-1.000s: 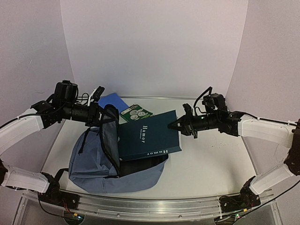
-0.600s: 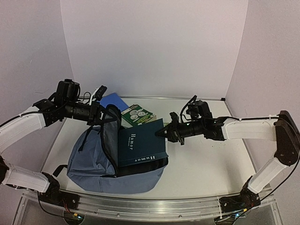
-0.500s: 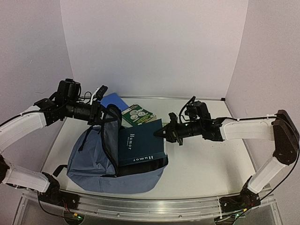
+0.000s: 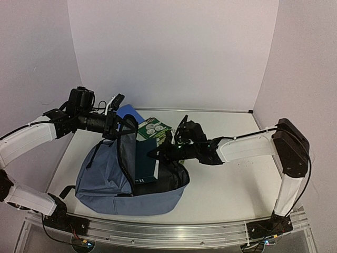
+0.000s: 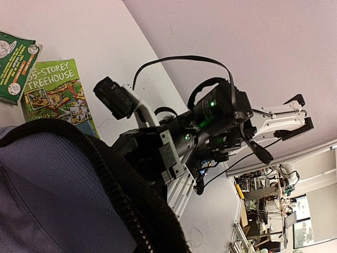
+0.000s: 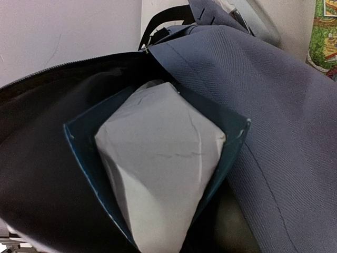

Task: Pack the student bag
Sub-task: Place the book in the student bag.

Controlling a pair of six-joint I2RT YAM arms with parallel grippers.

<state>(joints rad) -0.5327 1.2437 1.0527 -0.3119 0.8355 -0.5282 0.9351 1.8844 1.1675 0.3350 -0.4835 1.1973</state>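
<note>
- My left hand [image 4: 115,126] is clamped on the black zipper rim of the student bag [image 4: 102,182], holding the mouth up and open.
- The bag lies slumped at the near left of the tabletop [image 4: 231,179], its opening facing right.
- My right hand [image 4: 157,154], fingers pressed together, pinches the right edge of a dark teal book [image 4: 145,161], which stands on edge, partly inside the bag's dark lining.
- Just beyond the bag, a green picture book [image 4: 152,128] and a blue book [image 4: 128,113] lie flat at the far side.
</note>
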